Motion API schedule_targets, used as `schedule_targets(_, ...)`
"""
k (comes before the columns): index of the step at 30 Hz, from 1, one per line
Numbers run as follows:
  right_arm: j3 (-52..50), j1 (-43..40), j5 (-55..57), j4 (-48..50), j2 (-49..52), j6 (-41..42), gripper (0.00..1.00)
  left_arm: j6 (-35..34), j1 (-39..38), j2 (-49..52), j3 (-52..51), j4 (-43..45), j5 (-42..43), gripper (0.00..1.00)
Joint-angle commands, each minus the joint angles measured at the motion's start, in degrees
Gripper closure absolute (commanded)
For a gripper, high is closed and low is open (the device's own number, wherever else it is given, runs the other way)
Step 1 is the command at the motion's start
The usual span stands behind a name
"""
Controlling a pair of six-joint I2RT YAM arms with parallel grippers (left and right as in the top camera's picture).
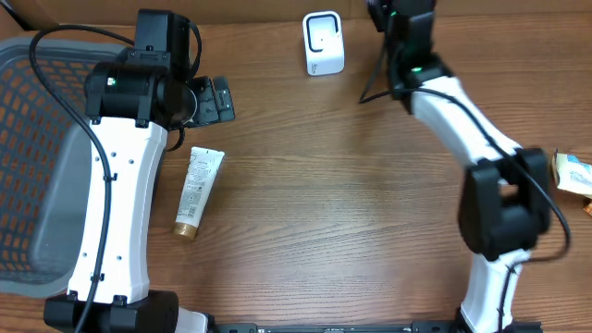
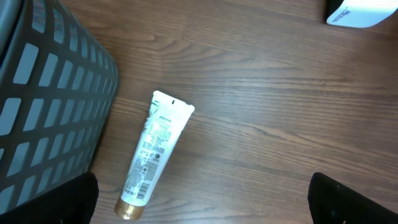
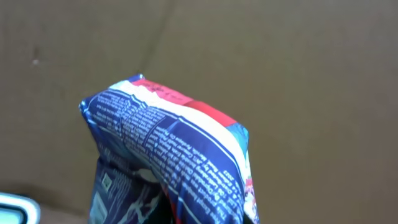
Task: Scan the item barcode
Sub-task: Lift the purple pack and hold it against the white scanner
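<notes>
Right gripper [image 1: 388, 14] raised at the far edge of the table, just right of the white scanner [image 1: 323, 43]. It is closed narrow on a blue printed packet [image 3: 168, 149], which is held up before the wrist camera with the fine print facing it. The fingers themselves are hidden beneath the packet.

Left gripper [image 1: 211, 100] spread wide, nothing held, hanging above the table near a tube [image 2: 152, 158]. The tube lies flat beside the basket [image 1: 28, 139].

Step judged: presentation of the packet to the scanner.

- The barcode must first be located (a small code-like square is seen on the lower left panel, too blurred to be confirmed).
- That face is then to be turned square to the scanner window and brought near.
- The wrapper should not be creased across the bars.
- The grip should be low on the packet so that no code is covered.
- The left arm is best parked well apart.
</notes>
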Motion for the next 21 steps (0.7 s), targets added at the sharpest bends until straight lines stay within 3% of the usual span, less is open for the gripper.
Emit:
schedule_targets(1, 0.5, 3.6, 3.2, 8.6, 3.0, -11.8, 0.96, 0.9, 0.1, -0.2, -0.1, 0.0, -0.7, 0.00)
schedule_targets(9, 0.5, 6.8, -0.3, 20.4, 12.2, -29.3, 0.96, 0.9, 0.1, -0.2, -0.1, 0.0, -0.7, 0.00)
schedule_targets(13, 0.5, 6.8, -2.1, 26.5, 15.9, -33.9, 0.96, 0.9, 0.1, -0.2, -0.1, 0.0, -0.7, 0.00)
schedule_targets(21, 0.5, 7.0, -4.9, 27.6, 19.3, -41.6, 0.96, 0.9, 0.1, -0.2, -0.1, 0.0, -0.7, 0.00)
